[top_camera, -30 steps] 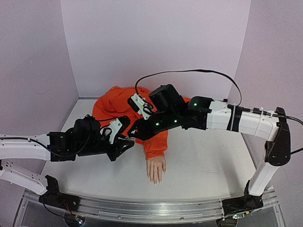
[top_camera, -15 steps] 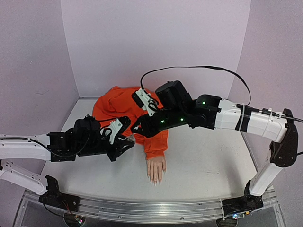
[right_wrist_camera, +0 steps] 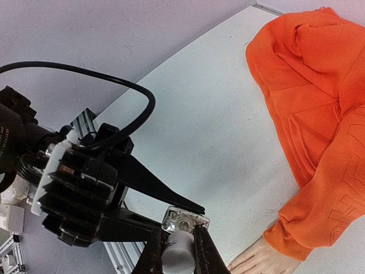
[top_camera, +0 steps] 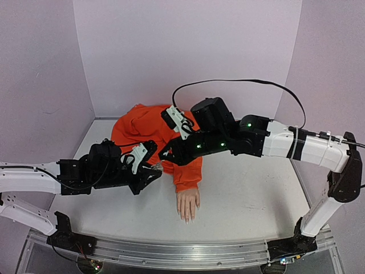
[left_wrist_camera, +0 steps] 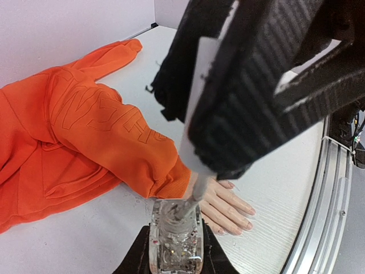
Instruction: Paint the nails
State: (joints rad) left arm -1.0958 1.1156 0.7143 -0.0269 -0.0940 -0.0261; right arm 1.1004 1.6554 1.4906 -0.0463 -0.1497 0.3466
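The left gripper (left_wrist_camera: 174, 254) has its jaws clamped on a small clear bottle (left_wrist_camera: 174, 231), held upright; whether its base rests on the worktop (top_camera: 251, 194) cannot be told. The right gripper (right_wrist_camera: 178, 251) hangs directly above, jaws clamped on the white cap (right_wrist_camera: 178, 260), which is lifted off the bottle's neck. A thin grey stem (left_wrist_camera: 188, 202) runs from the cap down into the bottle. The contents look colourless, and their level cannot be told. Just beside the bottle lies the mannequin hand (top_camera: 188, 204), palm down, fingers toward the near edge. Its nails (left_wrist_camera: 249, 225) are pale and glossy, apart from both grippers. Its orange sleeve (top_camera: 185, 174) leads back into a crumpled orange hoodie (top_camera: 140, 128).
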